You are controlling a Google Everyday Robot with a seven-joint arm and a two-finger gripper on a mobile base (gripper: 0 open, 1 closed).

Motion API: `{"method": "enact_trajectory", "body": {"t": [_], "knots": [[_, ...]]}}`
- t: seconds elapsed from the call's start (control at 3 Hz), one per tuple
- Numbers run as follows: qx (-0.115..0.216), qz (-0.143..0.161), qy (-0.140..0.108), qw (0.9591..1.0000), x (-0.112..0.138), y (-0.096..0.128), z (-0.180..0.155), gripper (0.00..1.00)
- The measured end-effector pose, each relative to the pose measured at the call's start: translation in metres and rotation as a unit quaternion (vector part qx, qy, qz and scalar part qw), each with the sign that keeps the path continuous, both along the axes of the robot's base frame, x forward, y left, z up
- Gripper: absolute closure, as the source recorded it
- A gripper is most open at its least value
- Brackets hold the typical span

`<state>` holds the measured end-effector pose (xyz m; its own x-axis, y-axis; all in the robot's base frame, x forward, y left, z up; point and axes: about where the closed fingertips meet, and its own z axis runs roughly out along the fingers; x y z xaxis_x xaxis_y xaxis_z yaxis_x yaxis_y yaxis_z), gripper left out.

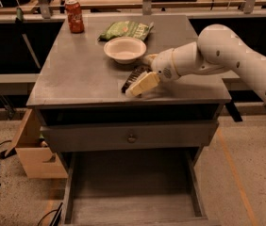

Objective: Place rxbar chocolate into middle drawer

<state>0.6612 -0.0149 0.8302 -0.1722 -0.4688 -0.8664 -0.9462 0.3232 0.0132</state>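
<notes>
The rxbar chocolate (131, 77), a flat black bar, lies on the grey table top (76, 74) near its front edge, just in front of a white bowl. My gripper (140, 85) is right at the bar, reaching in from the right and covering its right end. The bar rests on the top and is not lifted off it. The middle drawer (133, 204) stands pulled out below, with a bare pale plank floor and low side walls.
A white bowl (124, 49), a green chip bag (126, 30) and a red soda can (74, 16) stand at the back of the table top. A shut drawer front with a round knob (131, 138) sits above the open drawer. A wooden box (36, 152) stands on the floor at the left.
</notes>
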Motion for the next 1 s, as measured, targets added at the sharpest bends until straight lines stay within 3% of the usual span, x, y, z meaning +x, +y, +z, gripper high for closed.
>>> {"method": "enact_trajectory", "body": {"t": [0.67, 1.0], "knots": [[-0.017, 0.008, -0.001, 0.9998, -0.0001, -0.0008, -0.0120, 0.00], [-0.017, 0.010, 0.000, 0.9998, -0.0005, 0.0020, -0.0133, 0.18]]}}
